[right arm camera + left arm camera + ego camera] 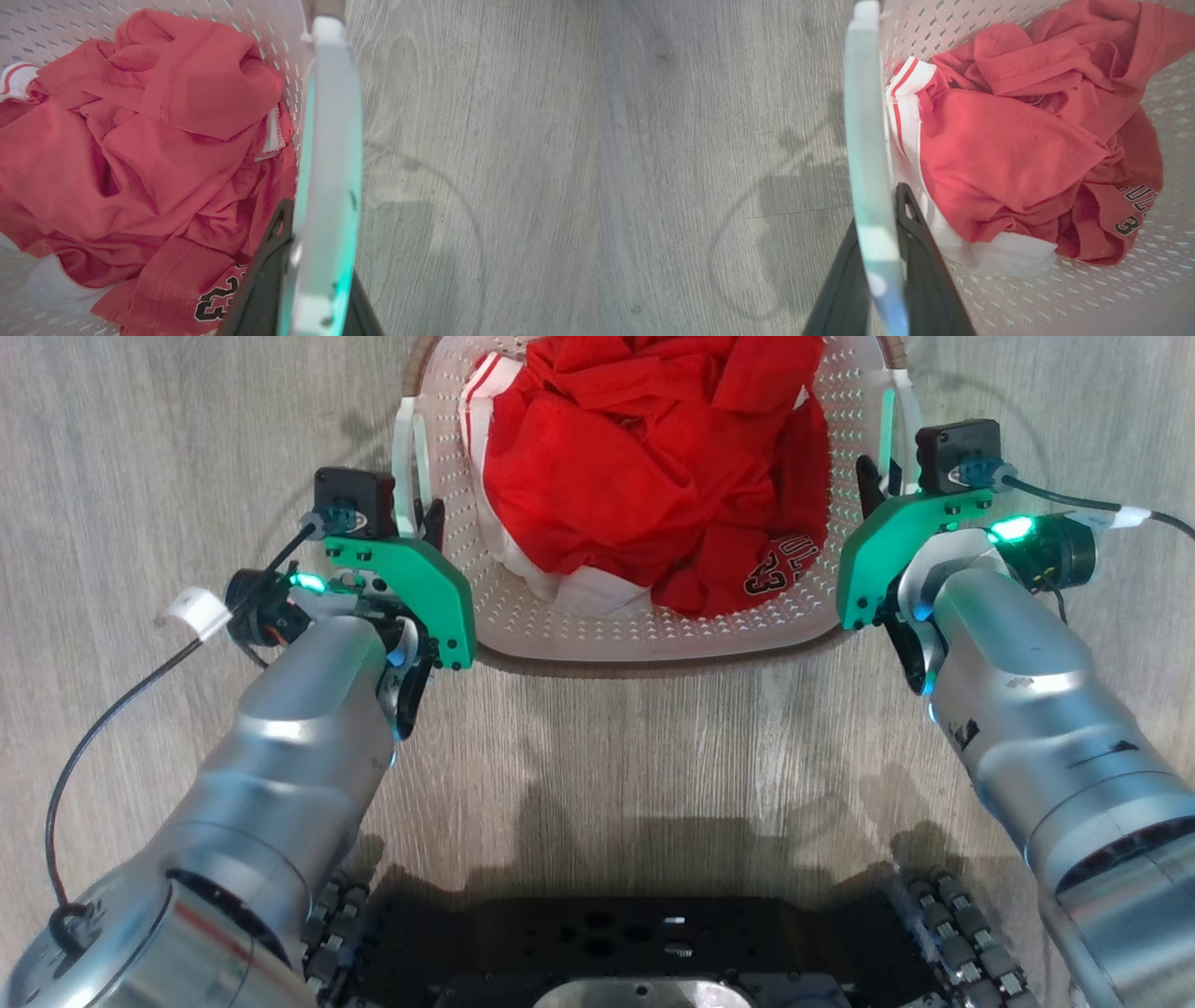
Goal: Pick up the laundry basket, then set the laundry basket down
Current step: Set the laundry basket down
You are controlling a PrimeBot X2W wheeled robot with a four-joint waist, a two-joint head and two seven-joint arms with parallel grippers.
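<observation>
The laundry basket (653, 627) is white and perforated with a brown rim, and sits at the top centre of the head view. Red and white clothes (644, 457) fill it. My left gripper (425, 518) is shut on the basket's white left handle (411, 448). In the left wrist view the handle (868, 140) runs between the dark fingers (920, 242). My right gripper (873, 485) is shut on the right handle (898, 415). The right wrist view shows that handle (329, 140) clamped between the fingers (273, 242), with the clothes (140, 140) beside it.
A grey wood-look floor (635, 747) surrounds the basket on all sides. My dark wheeled base (635, 943) lies along the bottom edge. A black cable (103, 719) loops off the left wrist and another cable (1074, 504) runs off the right.
</observation>
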